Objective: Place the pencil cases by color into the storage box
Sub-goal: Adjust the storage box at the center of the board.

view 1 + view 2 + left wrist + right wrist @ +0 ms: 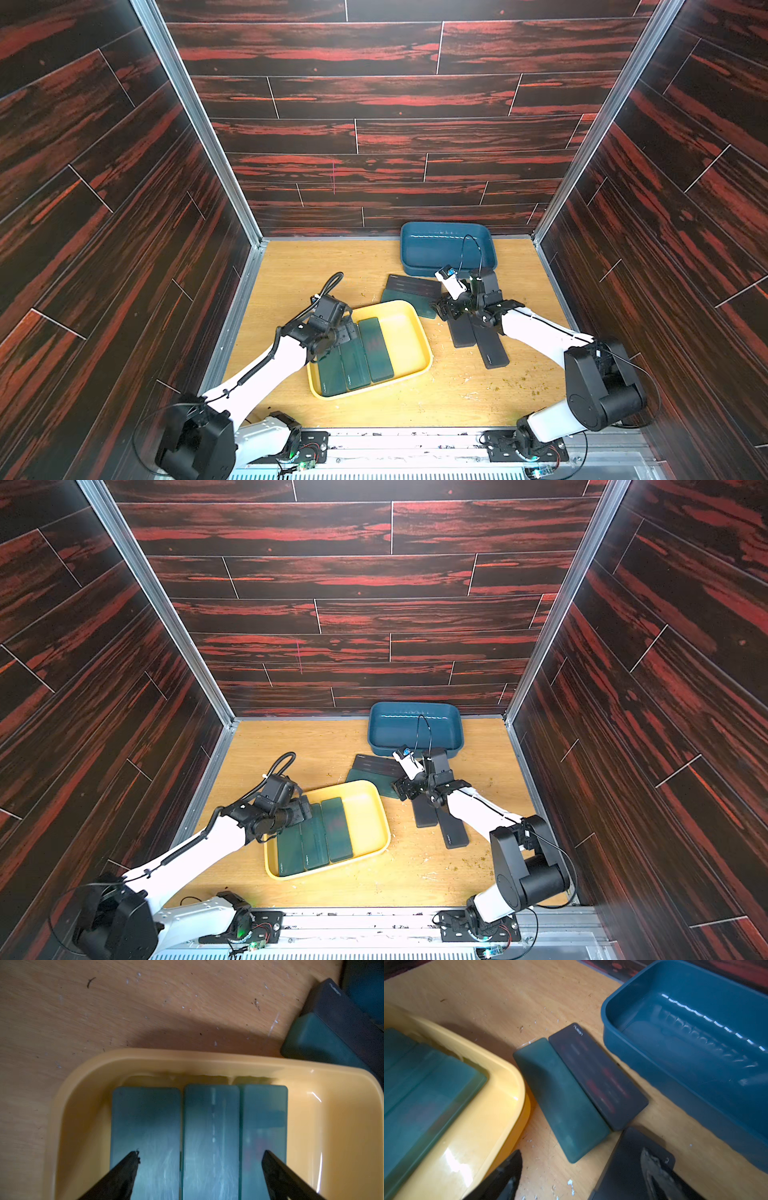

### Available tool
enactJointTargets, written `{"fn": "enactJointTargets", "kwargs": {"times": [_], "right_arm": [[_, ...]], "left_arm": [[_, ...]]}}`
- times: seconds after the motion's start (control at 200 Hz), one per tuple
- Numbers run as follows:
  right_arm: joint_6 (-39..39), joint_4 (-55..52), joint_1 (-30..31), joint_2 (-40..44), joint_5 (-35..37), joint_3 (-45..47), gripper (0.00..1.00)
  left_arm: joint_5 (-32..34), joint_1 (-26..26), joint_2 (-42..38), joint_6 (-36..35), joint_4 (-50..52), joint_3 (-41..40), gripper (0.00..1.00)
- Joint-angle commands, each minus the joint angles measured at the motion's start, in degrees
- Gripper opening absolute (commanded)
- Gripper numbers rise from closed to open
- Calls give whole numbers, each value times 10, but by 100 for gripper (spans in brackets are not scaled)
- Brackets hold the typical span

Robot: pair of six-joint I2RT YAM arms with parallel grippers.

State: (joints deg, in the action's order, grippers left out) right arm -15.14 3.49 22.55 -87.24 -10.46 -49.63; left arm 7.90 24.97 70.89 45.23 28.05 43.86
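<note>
Three dark green pencil cases (353, 361) (211, 1126) lie side by side in a yellow tray (405, 328) (187, 1057). My left gripper (347, 332) (200, 1157) hangs open just above them, holding nothing. A fourth green case (405, 301) (562, 1105) lies on the table with a black case (411, 284) (600, 1078) lying flat beside it. Two more black cases (463, 334) (492, 349) lie under my right arm. My right gripper (446, 309) (581, 1155) is open over the table, one finger above a black case (629, 1167). The blue storage box (446, 249) (695, 1053) is empty.
Dark wood-patterned walls close in the wooden table on three sides. Small crumbs and scratches dot the tabletop near the right arm's base (528, 386). The blue storage box stands against the back wall, just beyond the cases on the table.
</note>
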Motion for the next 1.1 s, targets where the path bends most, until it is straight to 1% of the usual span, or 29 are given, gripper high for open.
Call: {"fn": "enactJointTargets", "kwargs": {"times": [0.0,0.145,0.361,0.511,0.691,0.957,1.097], "right_arm": [[-26,15,3,29,-26,12,90],[-48,11,3,27,-30,19,90],[-73,-6,5,10,-37,10,90],[-94,-19,20,-11,-9,0,90],[-99,-15,32,-24,2,-2,89],[-98,-14,36,-42,-8,-9,89],[-97,-22,41,-60,-8,-22,89]], "left_arm": [[-1,-15,34,-11,-19,22,94],[-9,-40,85,-23,-25,50,93],[-35,-86,130,-39,-23,83,93],[-44,-107,169,-51,-24,107,93],[-29,-119,200,-65,-23,139,93],[-38,-172,241,-73,-26,183,93],[-48,-188,279,-79,-22,222,93]]}}
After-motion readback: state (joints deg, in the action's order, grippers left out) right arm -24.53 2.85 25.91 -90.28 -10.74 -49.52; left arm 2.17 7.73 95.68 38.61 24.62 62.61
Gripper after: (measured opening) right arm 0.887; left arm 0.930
